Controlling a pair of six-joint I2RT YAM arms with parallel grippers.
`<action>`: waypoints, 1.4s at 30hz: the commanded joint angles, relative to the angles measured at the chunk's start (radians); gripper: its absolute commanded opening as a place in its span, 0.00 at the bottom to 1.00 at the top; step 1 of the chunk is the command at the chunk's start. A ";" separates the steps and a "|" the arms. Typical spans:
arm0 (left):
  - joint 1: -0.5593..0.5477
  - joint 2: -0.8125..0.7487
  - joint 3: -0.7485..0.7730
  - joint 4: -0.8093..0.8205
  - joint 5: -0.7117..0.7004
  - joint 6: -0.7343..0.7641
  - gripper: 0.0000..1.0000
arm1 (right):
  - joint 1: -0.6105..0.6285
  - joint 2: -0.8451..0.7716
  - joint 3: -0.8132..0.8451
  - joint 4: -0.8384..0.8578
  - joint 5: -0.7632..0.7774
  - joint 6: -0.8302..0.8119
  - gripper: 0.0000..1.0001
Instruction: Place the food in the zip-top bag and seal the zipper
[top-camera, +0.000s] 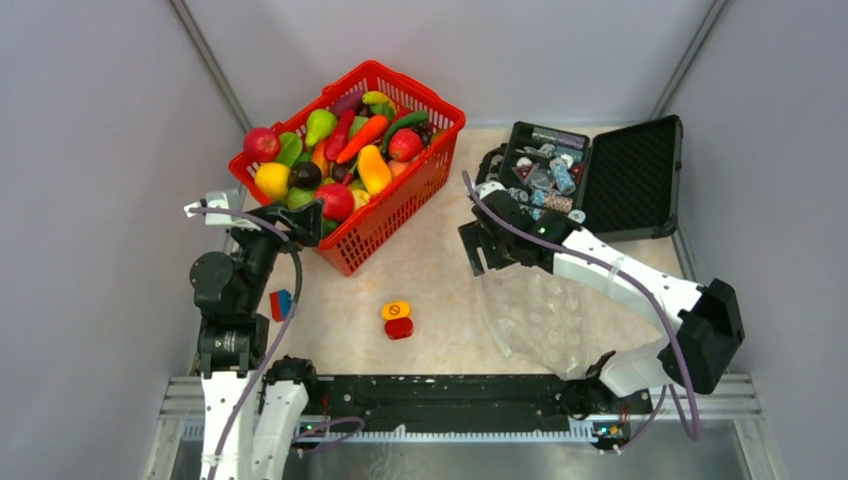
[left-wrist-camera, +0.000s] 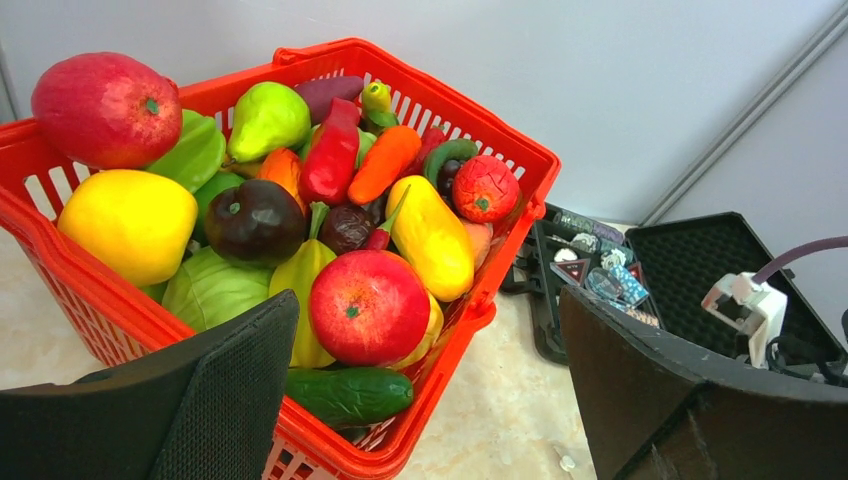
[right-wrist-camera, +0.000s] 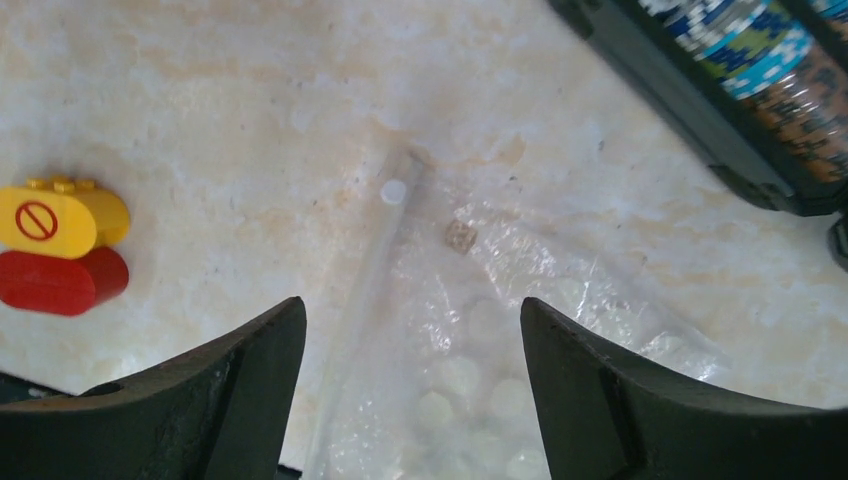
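Two arms at the near edge of a pale marbled table (top-camera: 440, 285). Open surface runs between the bases and the objects. A yellow-over-red button block (top-camera: 397, 320) and a blue-and-red brick (top-camera: 281, 304) are the only loose pieces there, the brick just beside the left arm.

Right of the block lies the zip-top bag (top-camera: 540, 315), flat, clear and crinkled, with white dots faint on its face. The right gripper (right-wrist-camera: 412, 305) hangs over its far-left corner, jaws spread wide and holding nothing. In the right wrist view the zipper (right-wrist-camera: 365, 280), a thin whitish strip, runs from between the fingers away toward the far table, and the bag's film fills the gap to its right.

The left gripper (top-camera: 303, 222) sits at the near corner of the red basket (top-camera: 395, 215), jaws likewise wide apart and empty. The food (left-wrist-camera: 368, 305), glossy moulded fruit and vegetables, is heaped above the rim of the latticed plastic basket, with a red apple and a cucumber nearest the fingers.

Farthest right, beyond the bag, a black hard case (top-camera: 640, 175) stands open, foam-lined, with small items in its tray.
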 joint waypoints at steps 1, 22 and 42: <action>0.000 -0.018 0.001 0.014 0.018 0.041 0.99 | 0.039 -0.011 0.020 -0.055 -0.119 -0.015 0.76; 0.000 -0.035 -0.027 -0.001 -0.016 0.061 0.99 | 0.101 -0.068 -0.122 0.022 0.042 0.140 0.99; -0.001 -0.053 -0.041 -0.004 -0.025 0.050 0.99 | 0.220 0.050 -0.057 -0.106 0.083 0.122 0.68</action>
